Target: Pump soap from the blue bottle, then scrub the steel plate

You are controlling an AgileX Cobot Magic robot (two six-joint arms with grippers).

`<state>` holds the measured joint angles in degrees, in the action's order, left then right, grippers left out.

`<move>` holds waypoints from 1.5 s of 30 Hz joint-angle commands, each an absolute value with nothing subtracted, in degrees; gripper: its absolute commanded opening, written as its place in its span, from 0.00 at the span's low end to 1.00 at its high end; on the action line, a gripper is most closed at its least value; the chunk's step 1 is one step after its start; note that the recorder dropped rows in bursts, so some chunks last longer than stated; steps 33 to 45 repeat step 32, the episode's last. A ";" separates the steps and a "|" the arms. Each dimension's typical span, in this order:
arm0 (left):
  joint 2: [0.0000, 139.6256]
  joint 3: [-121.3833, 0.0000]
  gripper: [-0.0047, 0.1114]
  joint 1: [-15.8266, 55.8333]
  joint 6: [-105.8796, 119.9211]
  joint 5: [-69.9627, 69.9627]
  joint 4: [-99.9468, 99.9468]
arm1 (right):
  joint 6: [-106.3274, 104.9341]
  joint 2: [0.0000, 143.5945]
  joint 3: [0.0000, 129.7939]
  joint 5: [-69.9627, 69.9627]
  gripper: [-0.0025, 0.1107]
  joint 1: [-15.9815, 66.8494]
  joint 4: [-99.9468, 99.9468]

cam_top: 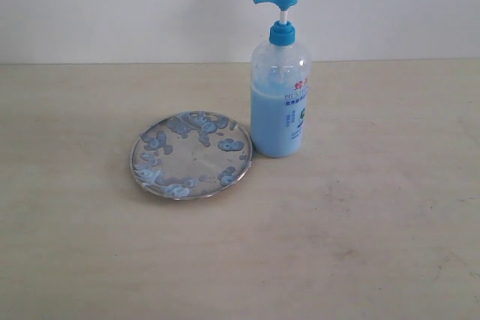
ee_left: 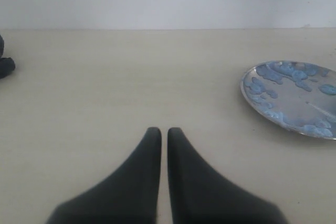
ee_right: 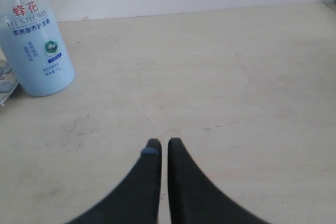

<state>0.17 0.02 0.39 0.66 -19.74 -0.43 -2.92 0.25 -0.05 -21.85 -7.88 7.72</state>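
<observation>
While both jaw pairs stand nearly closed on nothing, we see the left gripper (ee_left: 164, 129) and the right gripper (ee_right: 164, 141) over the table (cam_top: 360, 230). In the exterior view, the steel plate (cam_top: 196, 158), dotted with soap (cam_top: 180, 126), lies just beside the upright blue bottle (cam_top: 279, 106), at its 8 o'clock.

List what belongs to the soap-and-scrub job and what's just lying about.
Job: blue bottle, steel plate, soap blobs on it.
Lying about: dark object at the edge of the left wrist view, too cut off to identify.
</observation>
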 commanded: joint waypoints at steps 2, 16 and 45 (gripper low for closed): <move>0.00 0.00 0.08 1.22 1.05 -19.35 -1.12 | -2.90 0.00 0.00 -21.69 0.03 -8.02 7.39; 0.00 0.00 0.08 1.12 1.05 -19.35 -1.12 | -2.90 0.00 0.00 -21.69 0.03 -8.02 7.39; 0.00 0.00 0.08 -1.09 1.05 -19.35 -1.12 | -2.90 0.00 0.00 -21.69 0.03 -8.02 7.39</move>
